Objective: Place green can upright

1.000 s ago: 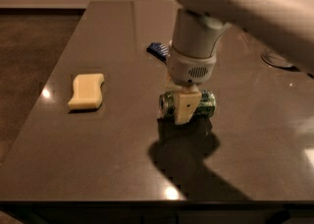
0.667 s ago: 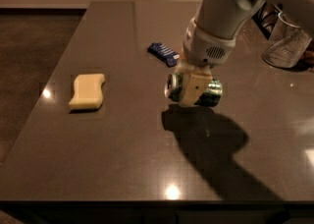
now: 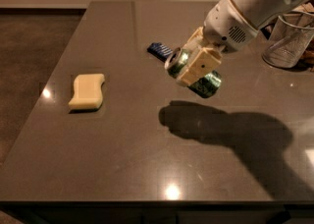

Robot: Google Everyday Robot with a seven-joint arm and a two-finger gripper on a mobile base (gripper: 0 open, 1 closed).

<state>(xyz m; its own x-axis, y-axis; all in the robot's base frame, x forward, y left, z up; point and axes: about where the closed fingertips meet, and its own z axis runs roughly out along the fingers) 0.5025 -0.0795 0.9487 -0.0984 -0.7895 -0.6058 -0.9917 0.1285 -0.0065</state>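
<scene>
The green can (image 3: 206, 83) is held in the air above the dark table (image 3: 127, 159), tilted, with its silver end (image 3: 172, 61) pointing up and to the left. My gripper (image 3: 192, 66) is shut on the can, with its cream fingers (image 3: 200, 65) clamped across the can's middle. The white arm comes in from the upper right. The can's shadow lies on the table below and in front of it.
A blue snack wrapper (image 3: 160, 49) lies on the table just left of the gripper. A yellow sponge (image 3: 87, 90) lies at the left. A clear glass container (image 3: 288, 41) stands at the right edge. The table's front edge is near the bottom.
The gripper has lifted the can off the table and swung it up and to the right, tilting it. The arm now reaches in from the upper right.
</scene>
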